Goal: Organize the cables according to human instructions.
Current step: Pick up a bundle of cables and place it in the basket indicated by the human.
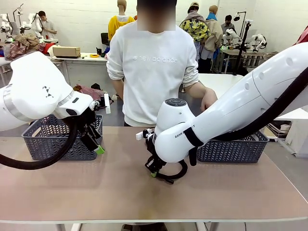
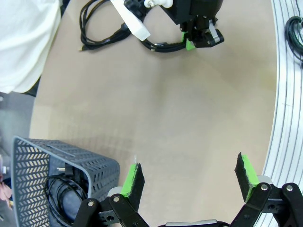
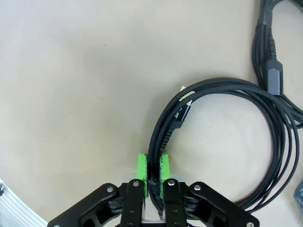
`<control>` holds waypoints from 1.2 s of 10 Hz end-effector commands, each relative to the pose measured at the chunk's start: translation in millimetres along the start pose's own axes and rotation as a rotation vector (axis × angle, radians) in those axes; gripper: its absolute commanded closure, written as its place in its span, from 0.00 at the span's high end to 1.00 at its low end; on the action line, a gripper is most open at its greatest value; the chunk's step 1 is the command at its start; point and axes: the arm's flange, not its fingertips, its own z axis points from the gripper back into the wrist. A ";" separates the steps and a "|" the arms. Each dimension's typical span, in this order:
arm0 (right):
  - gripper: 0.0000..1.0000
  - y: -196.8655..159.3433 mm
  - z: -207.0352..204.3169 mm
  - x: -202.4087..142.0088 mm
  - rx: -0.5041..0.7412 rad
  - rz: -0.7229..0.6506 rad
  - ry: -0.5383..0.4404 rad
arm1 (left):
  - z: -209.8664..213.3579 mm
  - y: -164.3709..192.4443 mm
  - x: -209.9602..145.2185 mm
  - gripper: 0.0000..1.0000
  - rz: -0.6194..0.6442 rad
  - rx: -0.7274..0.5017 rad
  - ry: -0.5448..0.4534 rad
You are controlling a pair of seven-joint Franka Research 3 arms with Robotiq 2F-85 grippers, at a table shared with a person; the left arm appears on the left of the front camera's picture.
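At bottom centre the right gripper (image 3: 153, 169) pinches one cable coil (image 3: 222, 85) lying on the table (image 3: 71, 71) (left gripper (image 2: 189, 171) hangs wide open), so I'd lift it slowly, lest the loops spill.

white wall (image 1: 82, 21); cluttered back table (image 1: 79, 59)

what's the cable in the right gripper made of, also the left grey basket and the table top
The coiled cable: looks like a braided fabric sleeve, matte black, with a fine woven texture. The grey basket: likely moulded plastic, with herringbone perforated walls, semi-matte. The table top: smooth matte beige, probably laminate, not certain.
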 end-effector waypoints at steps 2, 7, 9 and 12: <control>0.00 8.0 25.2 -12.2 0.017 -0.019 0.004 | 0.9 0.7 0.2 1.00 0.002 -0.005 -0.001; 0.00 6.9 100.3 -25.4 -0.021 0.163 -0.082 | 0.9 0.7 0.2 1.00 0.002 -0.005 -0.001; 0.00 -8.7 146.1 -28.4 -0.039 0.291 -0.081 | 0.9 0.7 0.2 1.00 0.002 -0.005 -0.001; 0.00 -55.0 205.3 -36.3 -0.109 0.481 -0.025 | 0.9 0.7 0.2 1.00 0.002 -0.005 -0.001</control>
